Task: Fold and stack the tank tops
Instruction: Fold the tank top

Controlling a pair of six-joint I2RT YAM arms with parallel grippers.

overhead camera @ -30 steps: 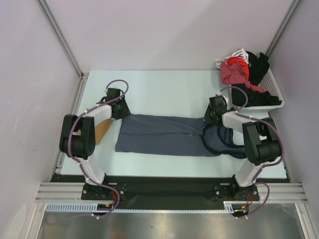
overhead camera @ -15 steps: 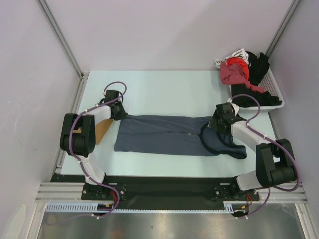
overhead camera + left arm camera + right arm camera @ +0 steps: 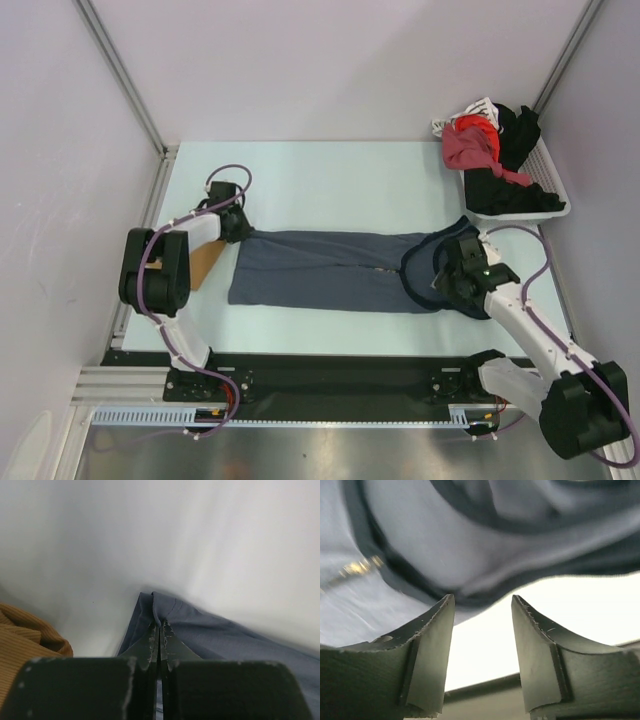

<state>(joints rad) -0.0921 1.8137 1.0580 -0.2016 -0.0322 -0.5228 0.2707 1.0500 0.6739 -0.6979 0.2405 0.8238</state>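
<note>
The table (image 3: 330, 180) carries the slate-blue tank top (image 3: 320, 272), spread flat across its middle; the tan-brown tank top (image 3: 207, 263) is mostly hidden behind the left arm; the left gripper (image 3: 160, 626) is clamped on the blue top's far left corner; the right gripper (image 3: 482, 602), jaws wide and holding nothing, hangs over the blurred dark trim at its right end.

From above, the left arm (image 3: 165, 270) hides most of the tan top (image 3: 207, 263), and the left wrist view cuts it off at its left edge. The right wrist view blurs the blue top (image 3: 470, 545); a yellowish speck (image 3: 357, 569) on it, perhaps a label, is unreadable. From above, the right gripper (image 3: 448, 270) hides its own fingertips.
</note>
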